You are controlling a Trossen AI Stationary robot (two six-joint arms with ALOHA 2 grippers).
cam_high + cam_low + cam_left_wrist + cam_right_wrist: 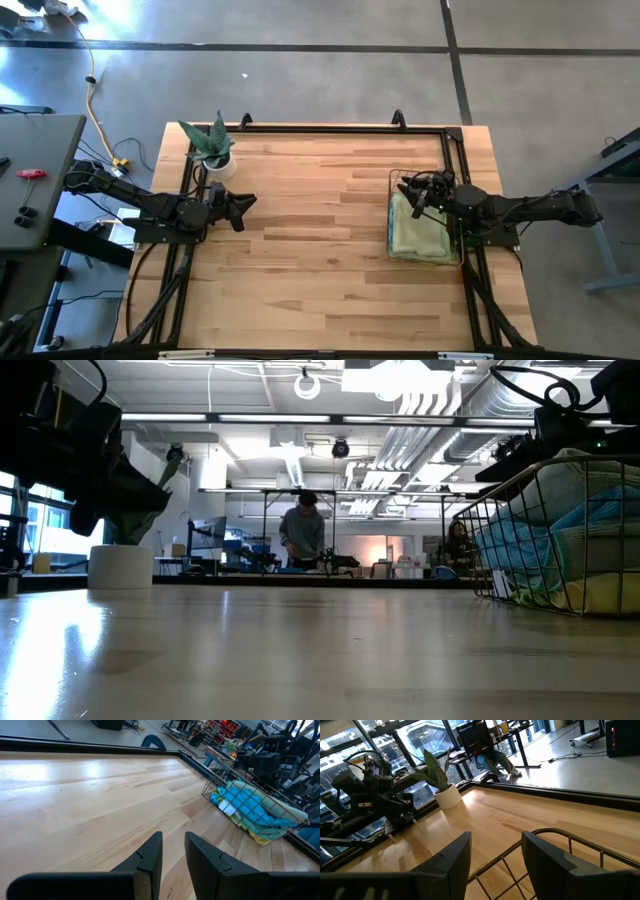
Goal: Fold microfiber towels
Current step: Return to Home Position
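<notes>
Right, the towels (415,232) are all sitting folded in the wire basket (390,215) on the right side of the table (320,260), near the right arm's base. From above, the stack shows a pale green cloth on top, lying flat. Its long axis runs from the far edge of the table toward the near edge, the same way as the basket. The left wrist view looks through the wires and shows a light blue towel (250,807) pressed against the basket's side, with yellow at the bottom and pale green above it. The low view has the same layers: blue and yellow low down, pale cloth heaped above the rim.

Over to the right gripper (415,190): it hangs above the far end of the basket, clear of the cloth. Its fingers are spread apart and hold nothing, and the copper rim (555,832) shows between them in its own wrist view.

The left gripper (248,203) hovers over bare wood on the left side, just in front of the potted plant (212,145) and well apart from the basket. It points across the table toward the basket. Its fingers (150,855) are empty, with only a narrow gap between them.

Beyond the table, a person (303,530) stands at a bench in the room.
</notes>
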